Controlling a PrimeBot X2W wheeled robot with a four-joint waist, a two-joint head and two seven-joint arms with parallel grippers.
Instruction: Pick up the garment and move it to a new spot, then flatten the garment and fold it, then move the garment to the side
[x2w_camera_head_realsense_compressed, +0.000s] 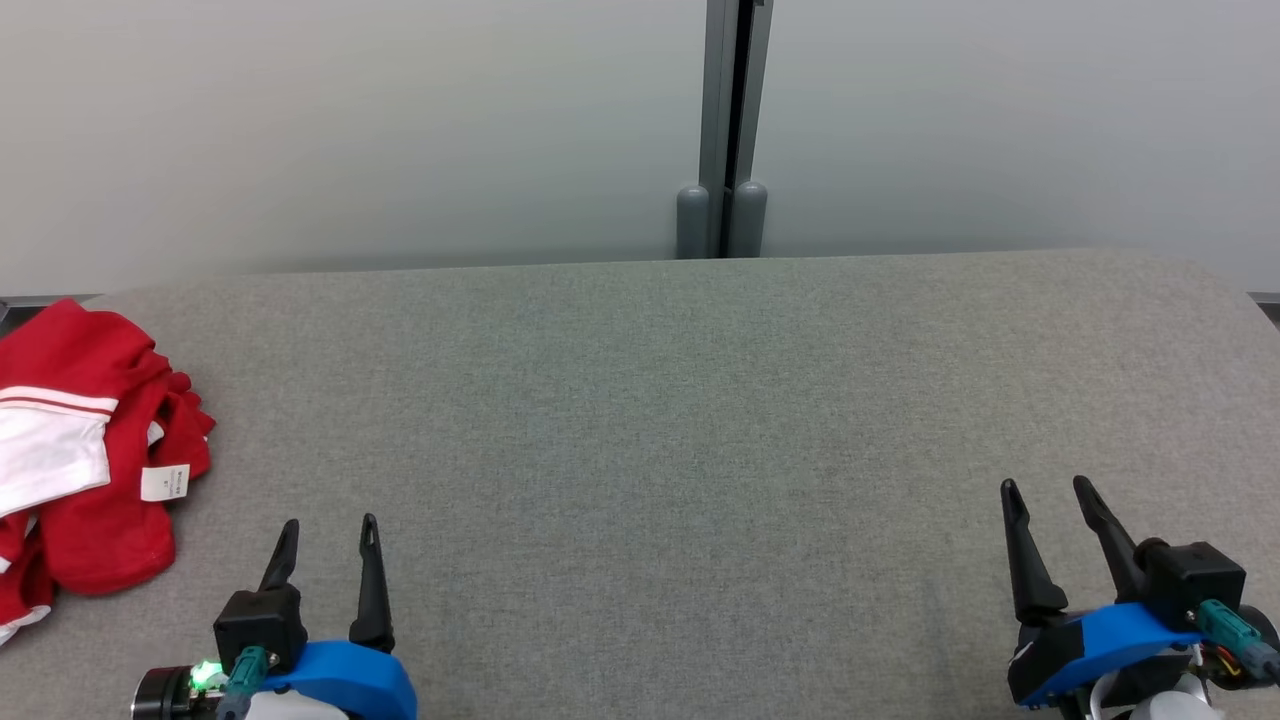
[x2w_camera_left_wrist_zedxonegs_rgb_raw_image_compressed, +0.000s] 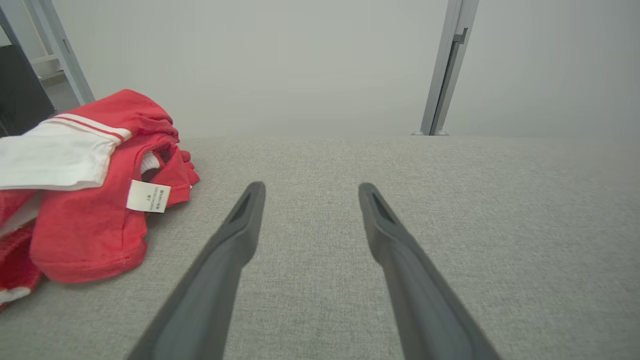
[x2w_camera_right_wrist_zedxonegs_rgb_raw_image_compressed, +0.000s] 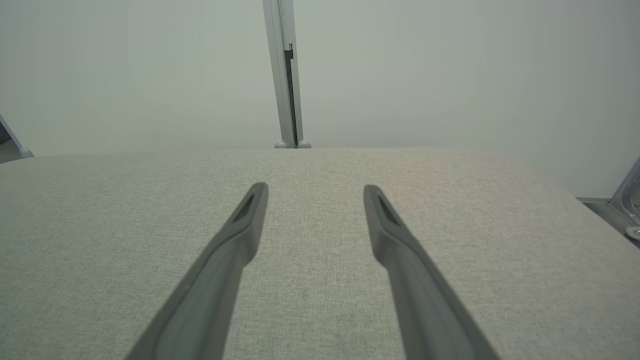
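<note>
Left gripper (x2w_camera_head_realsense_compressed: 331, 520), head view: jaws wide, empty, near the crumpled red-and-white garment (x2w_camera_head_realsense_compressed: 90, 470) on the grey surface (x2w_camera_head_realsense_compressed: 650, 420); right gripper (x2w_camera_head_realsense_compressed: 1045, 483) jaws wide, well apart from the garment. Left wrist view: white label (x2w_camera_left_wrist_zedxonegs_rgb_raw_image_compressed: 148, 196) shows on the garment. Right wrist view: jaws wide above the surface.

You look across a broad work surface (x2w_camera_head_realsense_compressed: 700, 420) covered in grey woven fabric, its far corners rounded. Behind it stands a pale, plain wall (x2w_camera_head_realsense_compressed: 350, 120) in soft, even light. A grey vertical post (x2w_camera_head_realsense_compressed: 722, 100) splits the wall at the middle, with two rounded caps (x2w_camera_head_realsense_compressed: 692, 220) at its foot, just behind the surface's far edge. In your left wrist view, a slanted grey frame bar (x2w_camera_left_wrist_zedxonegs_rgb_raw_image_compressed: 60, 50) stands beside a dark panel (x2w_camera_left_wrist_zedxonegs_rgb_raw_image_compressed: 20, 85) at the far left.
</note>
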